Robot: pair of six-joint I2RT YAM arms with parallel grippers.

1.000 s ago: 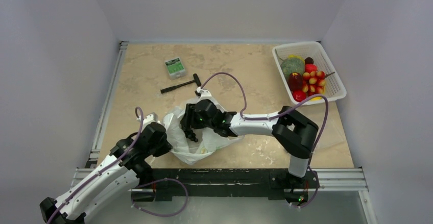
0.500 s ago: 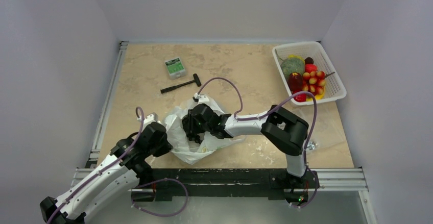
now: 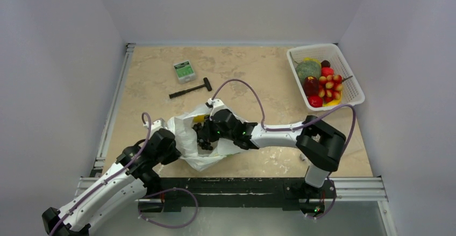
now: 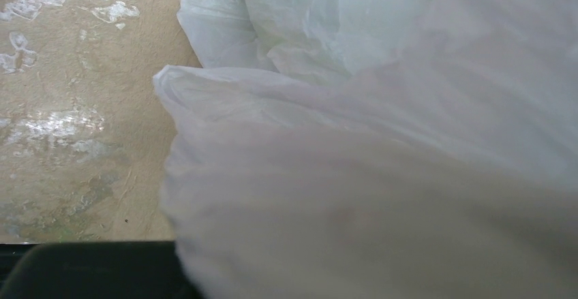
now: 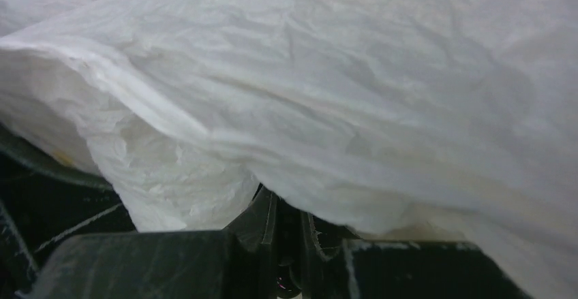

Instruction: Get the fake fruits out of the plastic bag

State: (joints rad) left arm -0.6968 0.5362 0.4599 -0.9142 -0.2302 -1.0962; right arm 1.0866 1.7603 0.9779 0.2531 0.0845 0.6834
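fruits (image 3: 322, 80) fill the basket (image 3: 352, 93) at 2 o'clock, but the bag (image 3: 188, 134) at 6 on the tabletop (image 3: 258, 69) shows a yellow bit (image 3: 199, 119) inside, so you're likely unfinished; right hand (image 3: 206, 137) in its mouth, left hand (image 3: 171, 145) at its edge, whether either grips i can't tell.

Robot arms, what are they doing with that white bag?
Two robot arms are working on a white plastic bag near the front of the table. The left gripper is at the bag's left side, and the right gripper pokes into its opening. The bag fills both wrist views, so I cannot tell whether either gripper holds anything. A basket at the far right has fake fruits in it.
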